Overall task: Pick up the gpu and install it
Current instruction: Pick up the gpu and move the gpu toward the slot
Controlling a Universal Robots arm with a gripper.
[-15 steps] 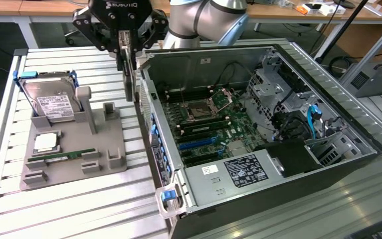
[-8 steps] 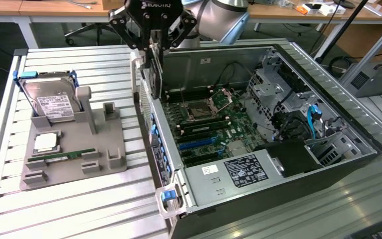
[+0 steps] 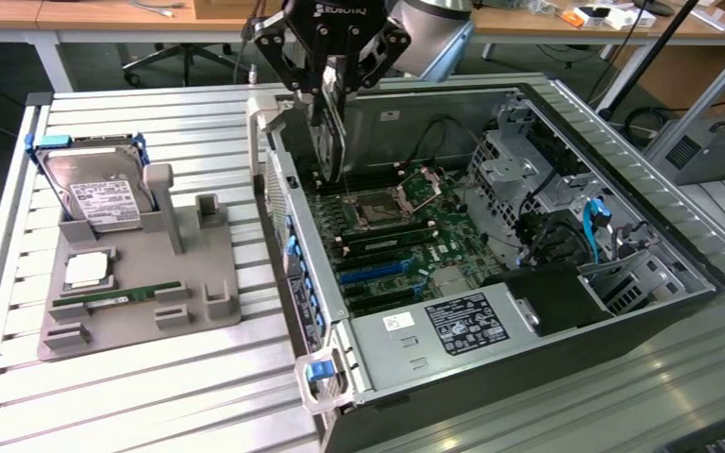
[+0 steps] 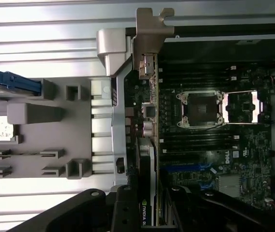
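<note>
My gripper (image 3: 333, 74) is shut on the gpu (image 3: 326, 137), a thin dark card that hangs on edge below the fingers. It is held over the rear part of the open computer case (image 3: 665, 283), above the motherboard (image 3: 395, 222) and close to the case's back wall. I cannot tell whether its lower edge touches the board. In the wrist view the gpu (image 4: 147, 159) appears edge-on, running from between the black fingers (image 4: 122, 212) to its silver end bracket (image 4: 149, 29), beside the CPU socket (image 4: 200, 108). My gripper (image 4: 149, 205) grips it at the near end.
On the exterior view's left, a grey holder (image 3: 193, 283) carries a silver hard drive in a blue frame (image 3: 98, 184), a small square chip (image 3: 90, 269) and a narrow green memory stick (image 3: 117, 300). Cables, drive cages and a black housing (image 3: 551, 297) fill the case's right side.
</note>
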